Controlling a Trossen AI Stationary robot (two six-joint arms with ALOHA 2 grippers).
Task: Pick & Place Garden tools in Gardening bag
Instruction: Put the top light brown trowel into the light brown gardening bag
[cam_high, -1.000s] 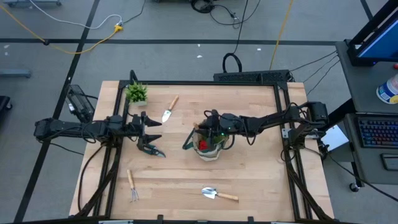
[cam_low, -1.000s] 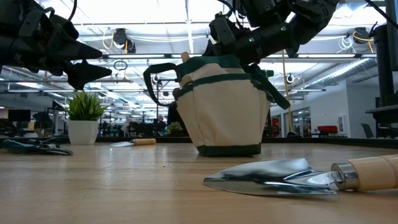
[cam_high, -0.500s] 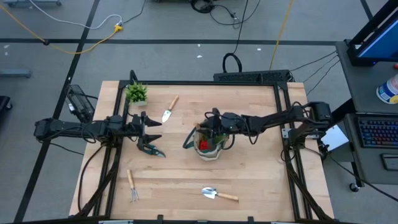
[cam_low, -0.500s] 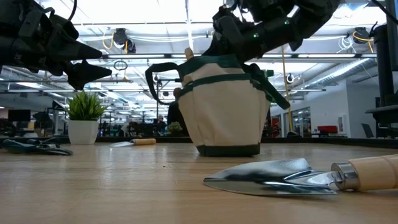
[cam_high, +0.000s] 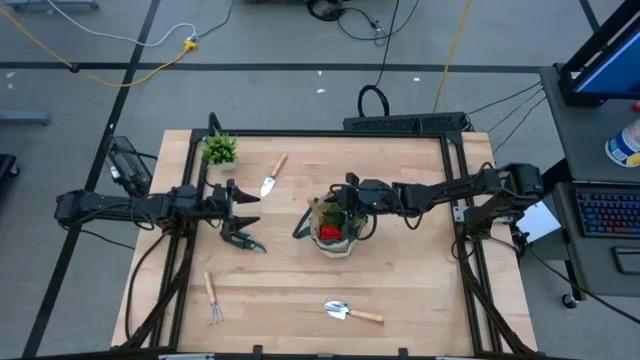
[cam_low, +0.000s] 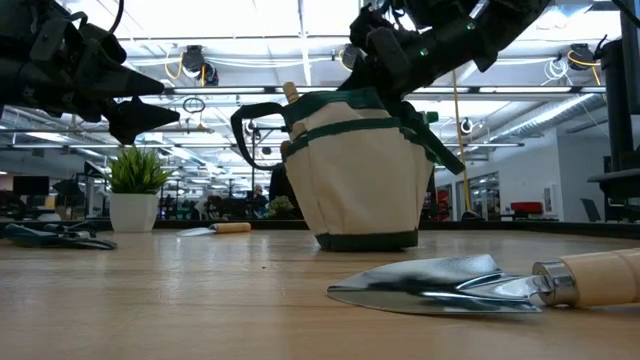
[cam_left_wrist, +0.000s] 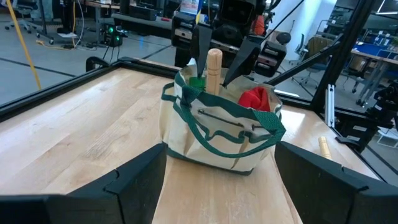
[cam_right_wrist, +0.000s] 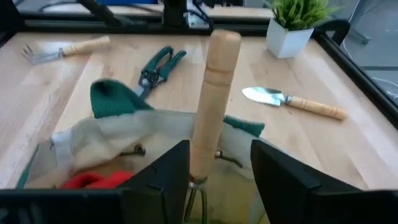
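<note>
The bag (cam_high: 335, 232) stands upright near the middle of the table (cam_high: 420, 290). Inside it show a red glove (cam_left_wrist: 255, 98), something green, and 1 wooden-handled tool (cam_right_wrist: 212, 99) standing head down, its handle poking above the rim. So roughly 3 items look packed.

The right claw (cam_right_wrist: 214, 163) hovers right over the bag's mouth, its fingers (cam_right_wrist: 160, 177) spread on either side of that handle and not touching it; I judge this tool is just dropped in and released.

Left on the table: shears (cam_high: 243, 241), a trowel (cam_high: 272, 176) near the plant (cam_high: 220, 150), a fork (cam_high: 212, 298) toward the front left, and a second trowel (cam_high: 350, 312) at the front. That makes 4 tools to go.

The left claw (cam_high: 240, 207) waits just beside the shears, spread and empty, so the shears look like the likely next pick.
</note>
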